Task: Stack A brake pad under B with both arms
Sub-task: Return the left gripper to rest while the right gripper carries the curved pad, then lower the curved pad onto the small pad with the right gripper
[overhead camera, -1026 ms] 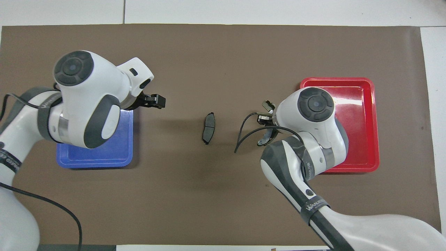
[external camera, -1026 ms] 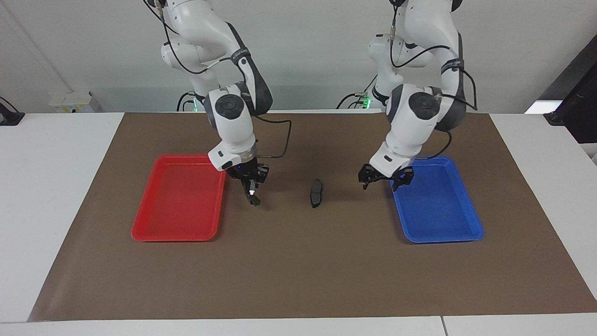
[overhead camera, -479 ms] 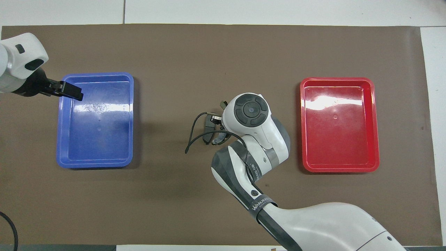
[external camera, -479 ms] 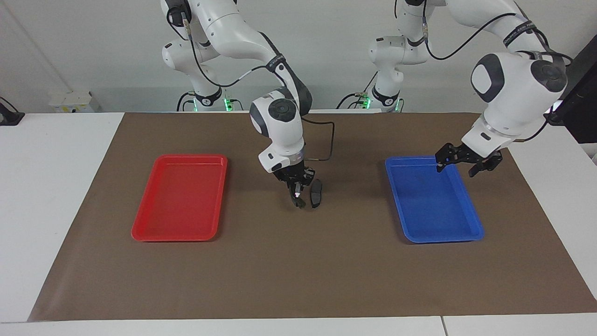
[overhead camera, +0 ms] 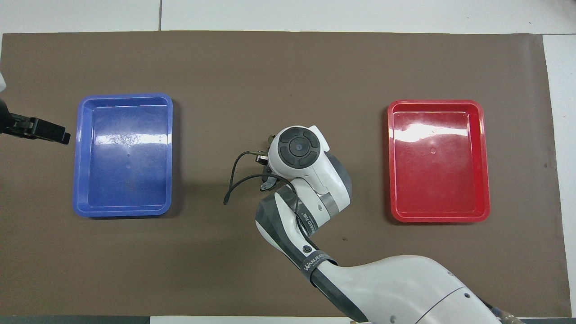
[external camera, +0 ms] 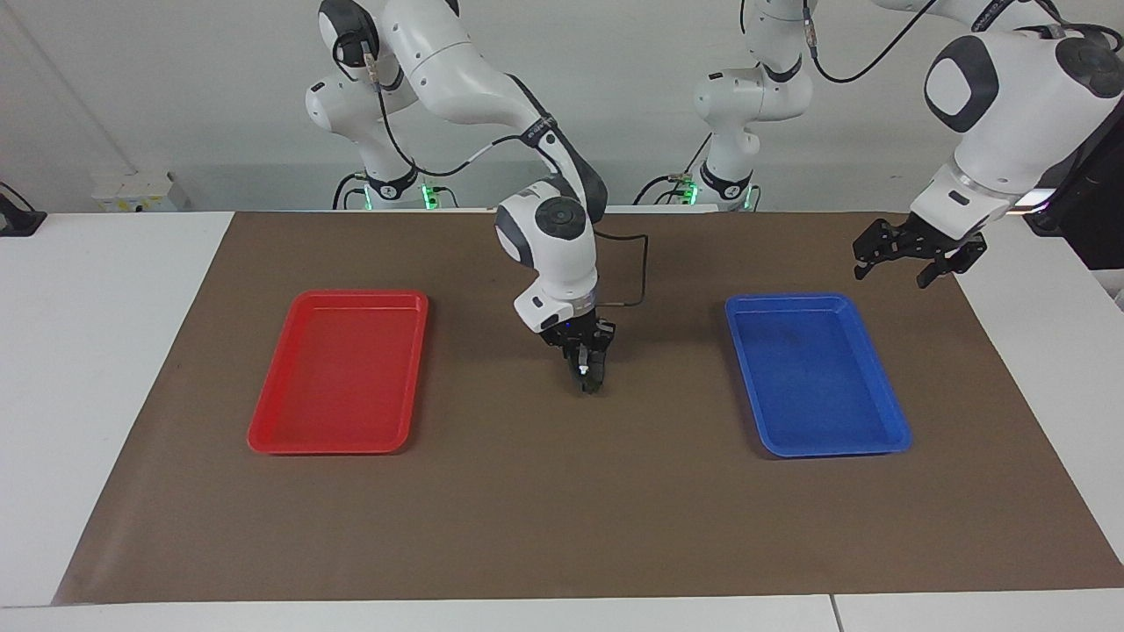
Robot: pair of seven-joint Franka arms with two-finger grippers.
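Right gripper held B over the A brake pad, which it hid; next you lower gently; left gripper waited wide at two o'clock.

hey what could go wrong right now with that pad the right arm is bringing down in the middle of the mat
1. The right claw hangs over the spot between the red tray and blue tray, hiding both pads, so alignment cannot be checked; a skewed release might leave the top pad sliding off.
2. The left claw waits off past the blue tray, unable to steady anything.
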